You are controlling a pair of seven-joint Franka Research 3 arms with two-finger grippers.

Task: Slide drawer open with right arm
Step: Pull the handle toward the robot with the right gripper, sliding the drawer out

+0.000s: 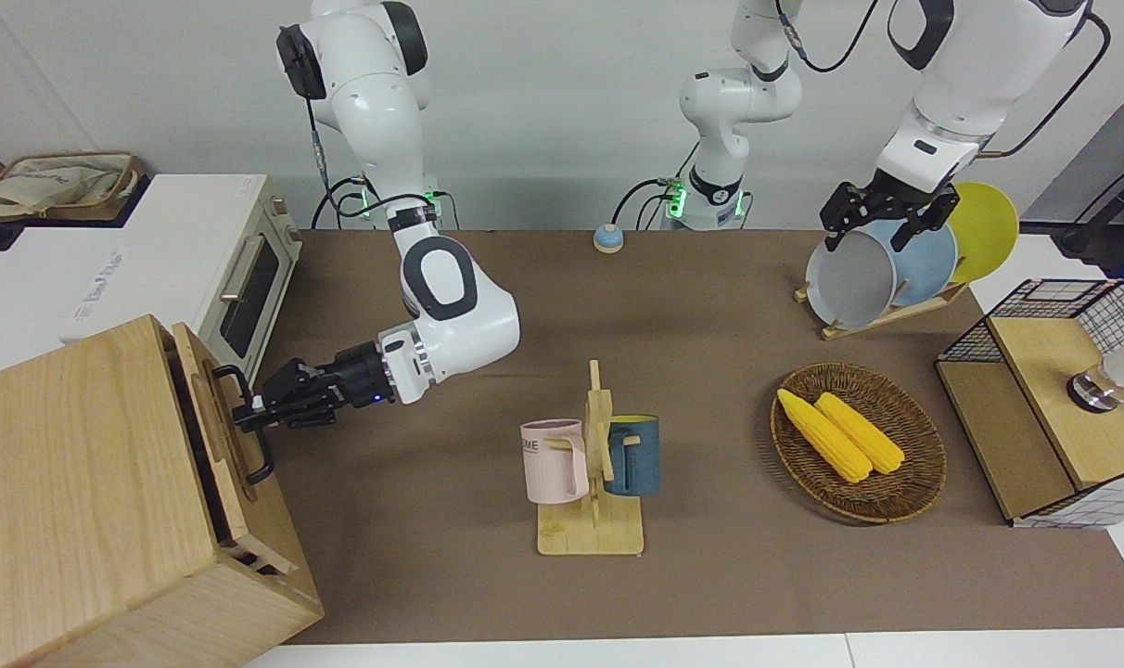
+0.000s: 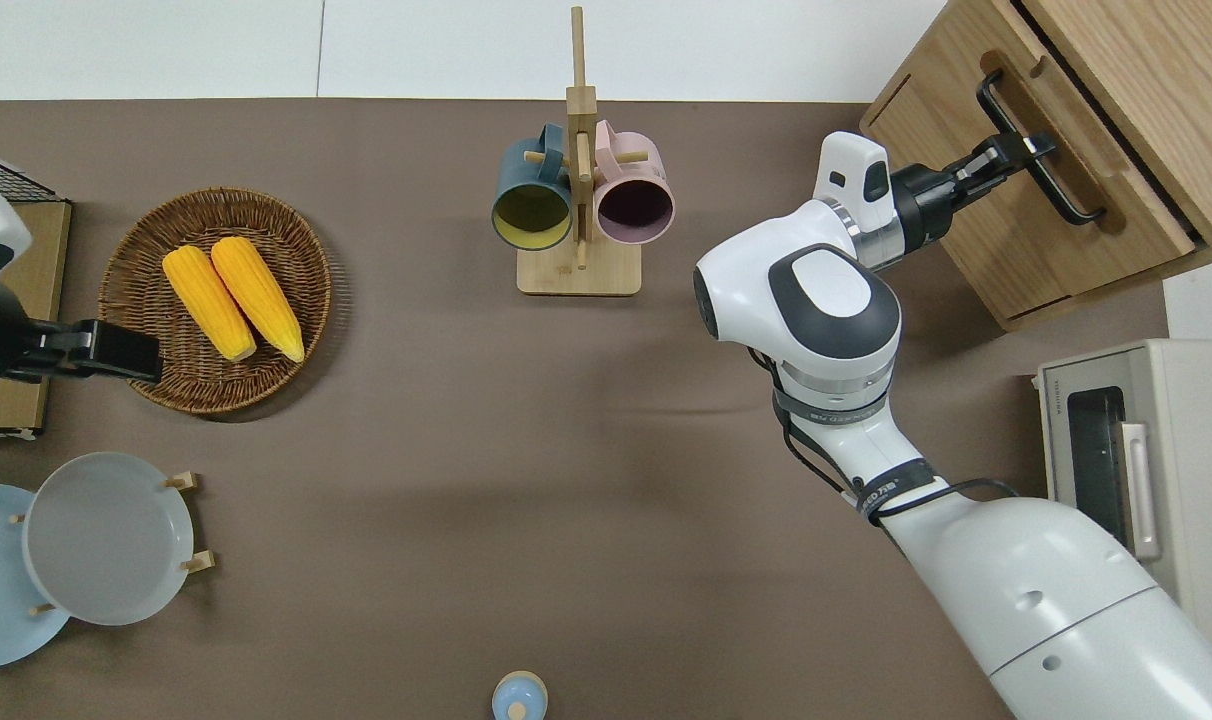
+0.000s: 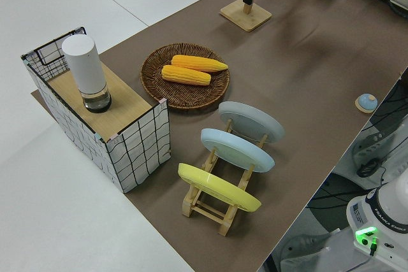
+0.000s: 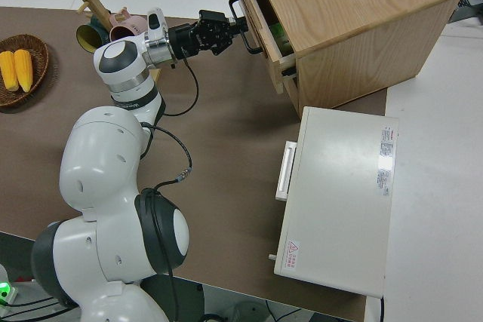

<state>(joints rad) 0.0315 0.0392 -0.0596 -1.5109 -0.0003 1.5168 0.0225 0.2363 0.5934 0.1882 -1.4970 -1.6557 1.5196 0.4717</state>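
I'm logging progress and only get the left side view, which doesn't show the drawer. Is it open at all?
Observer: Partly. In the front view the drawer stands out from its wooden box, with a dark gap showing between them.
Operator: Is the right claw on it?
Observer: Yes. The overhead view shows the right claw shut on the black handle, about midway along the bar.

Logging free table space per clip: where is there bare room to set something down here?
The widest bare patch of brown table lies nearer the robots than the mug rack, between the plate rack and the right arm. It is crowded at the drawer, where the right tool is shut on the handle, and around the corn basket.
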